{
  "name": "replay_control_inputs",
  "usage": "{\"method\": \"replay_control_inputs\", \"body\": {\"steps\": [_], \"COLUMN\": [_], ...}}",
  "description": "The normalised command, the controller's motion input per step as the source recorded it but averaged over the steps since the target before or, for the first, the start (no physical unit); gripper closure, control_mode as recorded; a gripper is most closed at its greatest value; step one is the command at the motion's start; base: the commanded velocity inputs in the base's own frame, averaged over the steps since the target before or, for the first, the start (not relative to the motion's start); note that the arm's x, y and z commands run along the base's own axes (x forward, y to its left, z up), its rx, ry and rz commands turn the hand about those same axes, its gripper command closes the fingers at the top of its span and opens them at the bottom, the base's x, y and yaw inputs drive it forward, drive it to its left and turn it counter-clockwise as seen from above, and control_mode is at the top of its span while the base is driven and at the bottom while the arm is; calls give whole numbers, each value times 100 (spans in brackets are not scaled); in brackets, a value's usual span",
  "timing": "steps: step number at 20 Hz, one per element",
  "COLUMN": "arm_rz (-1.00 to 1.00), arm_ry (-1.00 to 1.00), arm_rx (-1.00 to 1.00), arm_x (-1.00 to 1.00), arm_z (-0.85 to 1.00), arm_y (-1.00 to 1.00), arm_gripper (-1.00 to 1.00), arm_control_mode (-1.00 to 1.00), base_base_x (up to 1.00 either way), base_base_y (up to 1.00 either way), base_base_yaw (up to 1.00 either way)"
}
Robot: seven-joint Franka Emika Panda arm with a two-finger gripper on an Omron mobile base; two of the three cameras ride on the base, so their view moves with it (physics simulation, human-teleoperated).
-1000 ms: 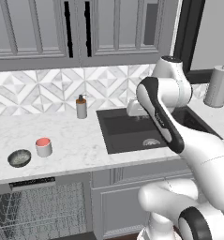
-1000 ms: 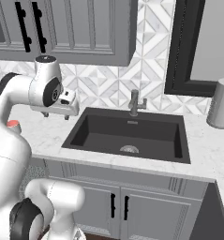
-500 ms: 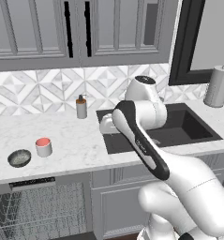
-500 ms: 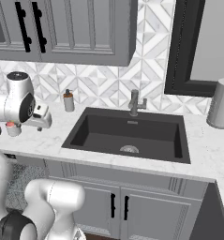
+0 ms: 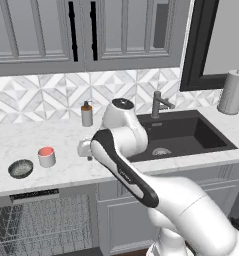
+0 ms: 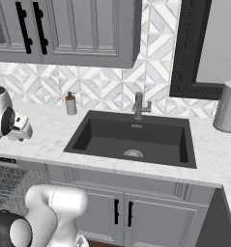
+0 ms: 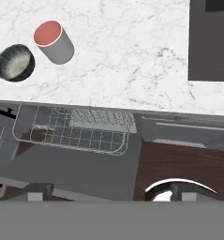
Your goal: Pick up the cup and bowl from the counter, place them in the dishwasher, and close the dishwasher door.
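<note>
Cup (image 5: 46, 156) upright on the surface (image 5: 66, 140), long axis vertical, open red-pink mouth pointing up; in the hand view (image 7: 54, 41) seen from above, mouth toward upper left of that picture. Bowl (image 5: 20, 168) just beside the cup on its left and slightly nearer the front edge, rim up, resting flat; apart from the cup by a narrow gap (image 7: 14, 62). Both well to the left of the dark sink (image 5: 183, 135). Soap dispenser (image 5: 87, 114) upright near the backsplash, behind and right of the cup. Paper towel roll (image 5: 232, 92) upright at the far right. Dishwasher (image 5: 36, 222) below the cup and bowl, open, wire rack (image 7: 71, 129) exposed; dishwasher door (image 7: 66, 171) lowered, lying roughly flat beneath the rack in the hand view. Pincer (image 5: 85, 148) held above the surface between cup and sink, clear of both items, holding nothing; fingers are spread.
</note>
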Motion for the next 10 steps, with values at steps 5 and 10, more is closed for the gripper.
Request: {"method": "replay_control_inputs", "body": {"steps": [5,10], "arm_rz": [0,0], "arm_ry": [-7,-1], "arm_rx": [11,0], "arm_x": [0,1], "arm_z": [-57,-31], "arm_y": [55,60], "arm_gripper": [-100,-100], "arm_control_mode": [-100,-100], "base_base_x": [0,0], "base_base_y": [0,0], "base_base_yaw": [0,0]}}
